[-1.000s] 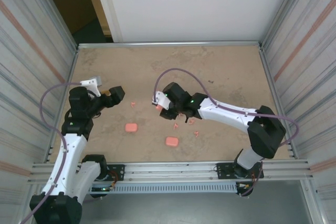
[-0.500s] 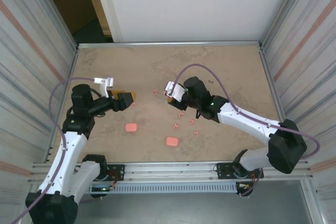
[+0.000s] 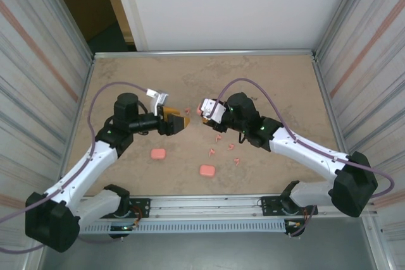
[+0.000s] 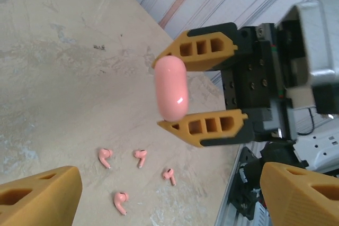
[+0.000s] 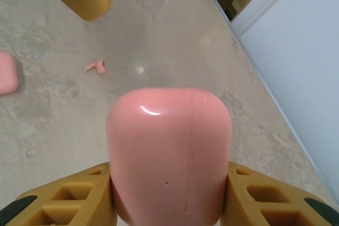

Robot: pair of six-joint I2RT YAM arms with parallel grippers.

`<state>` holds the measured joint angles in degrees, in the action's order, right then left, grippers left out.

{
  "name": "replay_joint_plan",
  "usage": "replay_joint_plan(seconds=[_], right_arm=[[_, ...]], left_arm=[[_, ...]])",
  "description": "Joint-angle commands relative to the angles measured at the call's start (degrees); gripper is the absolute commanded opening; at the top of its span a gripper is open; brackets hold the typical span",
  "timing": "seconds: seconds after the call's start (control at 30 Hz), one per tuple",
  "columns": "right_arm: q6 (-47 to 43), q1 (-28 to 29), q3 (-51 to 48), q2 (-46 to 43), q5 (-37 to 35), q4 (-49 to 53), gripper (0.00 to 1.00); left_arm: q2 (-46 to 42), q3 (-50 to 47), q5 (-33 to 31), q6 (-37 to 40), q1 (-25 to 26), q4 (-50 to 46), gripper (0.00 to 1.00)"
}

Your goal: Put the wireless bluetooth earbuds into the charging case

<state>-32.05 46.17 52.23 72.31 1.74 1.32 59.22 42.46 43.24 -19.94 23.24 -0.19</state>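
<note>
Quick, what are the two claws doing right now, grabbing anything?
Left claw: open, empty.
Right claw: closed on a pink rounded plastic charging case.

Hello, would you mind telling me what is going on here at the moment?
The right gripper holds a pink charging case clear of the table, its jaws closed on the case's sides. The left gripper faces it close by, jaws open and empty. Several pink earbuds lie loose on the table, along with two more pink cases nearer the arms. No earbud is held yet.
</note>
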Motion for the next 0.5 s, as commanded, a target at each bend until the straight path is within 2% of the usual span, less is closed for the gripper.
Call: replay_joint_plan(seconds=[0.0, 0.47], right_arm=[[-1.17, 0.79, -0.46, -1.98, 0.37, -0.42, 0.33], [-1.68, 1.86, -0.32, -2.09, -0.75, -0.07, 0.33]], left_arm=[[2.07, 3.18, -1.95, -0.09, 1.78, 3.82, 0.85], [10.44, 8.63, -4.01, 1.73, 7.69, 3.35, 0.67]])
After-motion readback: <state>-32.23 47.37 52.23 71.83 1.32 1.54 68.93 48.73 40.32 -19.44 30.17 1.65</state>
